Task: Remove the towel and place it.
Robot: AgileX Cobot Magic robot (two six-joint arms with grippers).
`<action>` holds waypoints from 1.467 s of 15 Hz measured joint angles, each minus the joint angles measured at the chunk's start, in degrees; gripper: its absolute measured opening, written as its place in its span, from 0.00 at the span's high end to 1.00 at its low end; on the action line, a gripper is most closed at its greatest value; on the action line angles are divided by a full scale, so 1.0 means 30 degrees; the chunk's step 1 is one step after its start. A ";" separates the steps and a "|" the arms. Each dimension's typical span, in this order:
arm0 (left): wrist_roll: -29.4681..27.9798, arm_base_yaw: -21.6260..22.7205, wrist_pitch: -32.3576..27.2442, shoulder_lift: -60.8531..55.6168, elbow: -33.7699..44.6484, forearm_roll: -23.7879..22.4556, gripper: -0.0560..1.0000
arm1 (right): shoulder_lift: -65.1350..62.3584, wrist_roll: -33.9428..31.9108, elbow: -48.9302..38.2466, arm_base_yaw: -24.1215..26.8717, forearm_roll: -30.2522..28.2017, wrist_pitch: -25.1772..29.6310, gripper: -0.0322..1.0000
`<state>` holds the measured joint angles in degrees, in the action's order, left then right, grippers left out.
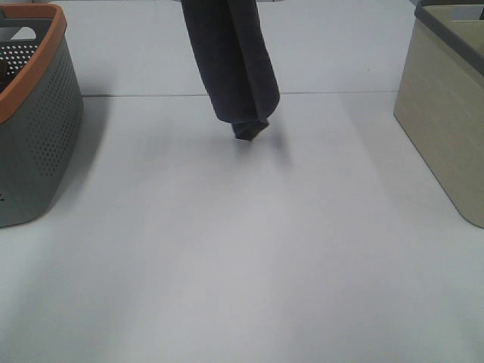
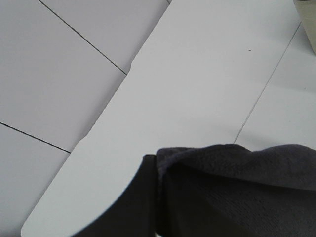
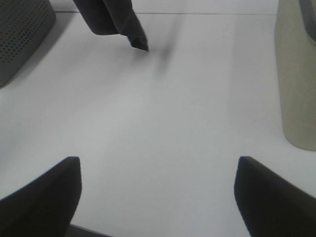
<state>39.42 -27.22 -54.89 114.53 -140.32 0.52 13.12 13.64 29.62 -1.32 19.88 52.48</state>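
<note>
The towel is a dark navy-charcoal cloth hanging bunched in a long fold from above the top edge of the exterior high view. Its lowest corner hangs just above the white table. In the left wrist view my left gripper is shut on the towel, with one dark finger against the cloth. My right gripper is open and empty, well above the table's near side. The towel's hanging end is far ahead of it. Neither gripper shows in the exterior high view.
A grey perforated basket with an orange rim stands at the left edge and also shows in the right wrist view. A beige bin stands at the right and also shows in the right wrist view.
</note>
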 joint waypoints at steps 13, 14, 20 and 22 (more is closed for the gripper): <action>-0.0344 -0.1050 -0.1547 0.0879 -0.0038 0.0630 0.95 | 0.6417 0.8652 0.0038 0.0000 0.8480 -0.3667 0.17; 0.0210 -0.1050 -0.1528 0.0917 -0.0038 0.0649 0.95 | 0.7429 1.0294 0.0038 0.0000 0.9855 -0.3973 0.17; 0.7945 -0.1050 -0.1471 0.0955 -0.0038 0.3037 0.95 | 1.3369 2.3892 0.0038 0.0000 2.0569 -0.6283 0.20; 1.0065 -0.1050 -0.1471 0.0955 -0.0038 0.4545 0.95 | 1.4954 2.7521 0.0038 0.0000 2.4255 -0.5825 0.20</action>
<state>69.61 -30.37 -59.30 117.40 -140.43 14.15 57.98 96.20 29.74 -1.32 92.65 35.01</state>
